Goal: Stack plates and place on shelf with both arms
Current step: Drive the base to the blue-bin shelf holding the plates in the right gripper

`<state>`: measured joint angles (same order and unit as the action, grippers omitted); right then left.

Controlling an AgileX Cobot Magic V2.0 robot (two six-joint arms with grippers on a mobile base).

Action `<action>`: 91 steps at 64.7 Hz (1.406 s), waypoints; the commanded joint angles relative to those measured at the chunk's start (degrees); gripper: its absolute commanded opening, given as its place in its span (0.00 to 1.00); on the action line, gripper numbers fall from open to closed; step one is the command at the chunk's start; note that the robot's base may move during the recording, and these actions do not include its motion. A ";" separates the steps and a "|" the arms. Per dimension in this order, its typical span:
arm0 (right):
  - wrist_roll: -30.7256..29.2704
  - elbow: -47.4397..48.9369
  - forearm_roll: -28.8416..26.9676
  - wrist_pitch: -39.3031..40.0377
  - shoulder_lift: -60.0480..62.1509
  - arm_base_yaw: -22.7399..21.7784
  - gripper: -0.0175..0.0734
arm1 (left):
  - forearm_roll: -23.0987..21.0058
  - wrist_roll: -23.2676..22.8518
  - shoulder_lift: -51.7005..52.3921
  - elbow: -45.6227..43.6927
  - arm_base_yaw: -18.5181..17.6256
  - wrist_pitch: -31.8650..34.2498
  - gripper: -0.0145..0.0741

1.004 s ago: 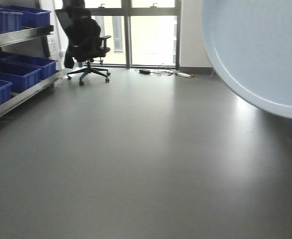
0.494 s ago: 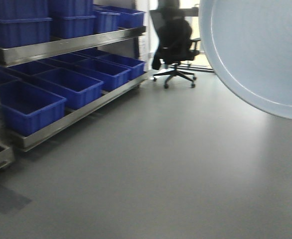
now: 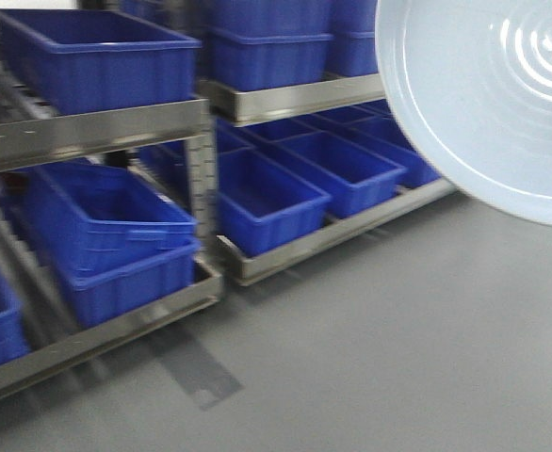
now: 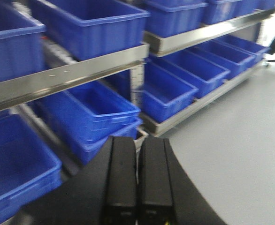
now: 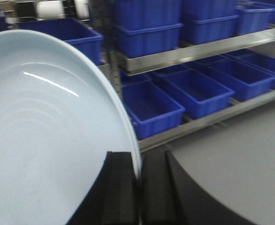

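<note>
The view has swung round to the shelf [image 3: 97,137] at left. Right claw [image 5: 140,185] clamps the plate [image 5: 48,140]; left claw [image 4: 137,183] closed, empty. Placing remains.

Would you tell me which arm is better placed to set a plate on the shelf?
Probably right: the right gripper is shut on the rim of the plate, with the shelf ahead; the left gripper is shut on nothing.

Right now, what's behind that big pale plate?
Behind the plate, blue crates sit on the steel shelf, above grey floor. Whatever the plate covers cannot be seen. The right tool pinches its rim.
</note>
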<state>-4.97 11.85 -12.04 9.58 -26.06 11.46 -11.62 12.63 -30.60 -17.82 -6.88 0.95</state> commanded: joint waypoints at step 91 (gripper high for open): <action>-0.10 1.89 0.50 5.68 0.04 -0.23 0.25 | -0.17 -0.22 -0.14 -2.21 0.22 4.57 0.26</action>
<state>-4.97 11.85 -12.04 9.58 -26.06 11.46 -11.62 12.63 -30.60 -17.82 -6.88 0.95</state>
